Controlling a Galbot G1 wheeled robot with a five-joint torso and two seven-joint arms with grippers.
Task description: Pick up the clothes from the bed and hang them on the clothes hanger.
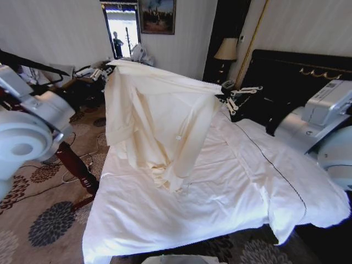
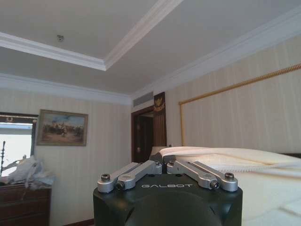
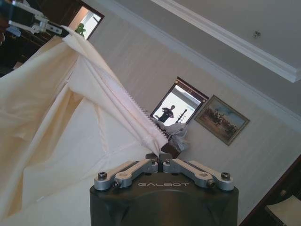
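Observation:
The clothes (image 1: pixel 159 118), a large cream garment, hang spread out above the bed (image 1: pixel 231 187), stretched between my two grippers. My left gripper (image 1: pixel 105 70) is shut on its upper left corner and my right gripper (image 1: pixel 225 98) is shut on its upper right edge, near the dark headboard (image 1: pixel 286 71). In the left wrist view the gripper (image 2: pixel 162 164) is shut, with cream cloth (image 2: pixel 216 157) running away from it. The right wrist view has the gripper (image 3: pixel 160 161) pinching the garment's seam (image 3: pixel 56 117), and the left gripper (image 3: pixel 28 21) far off. A thin black bar (image 1: pixel 38 63), possibly the clothes hanger, juts out at the far left.
A reddish-brown wooden post (image 1: pixel 74 162) stands left of the bed on patterned carpet (image 1: pixel 44 220). A lamp (image 1: pixel 225 50) sits beside the headboard. A dresser with clutter (image 1: pixel 82 77) lines the back wall. The white duvet (image 1: pixel 181 209) reaches the bed's foot.

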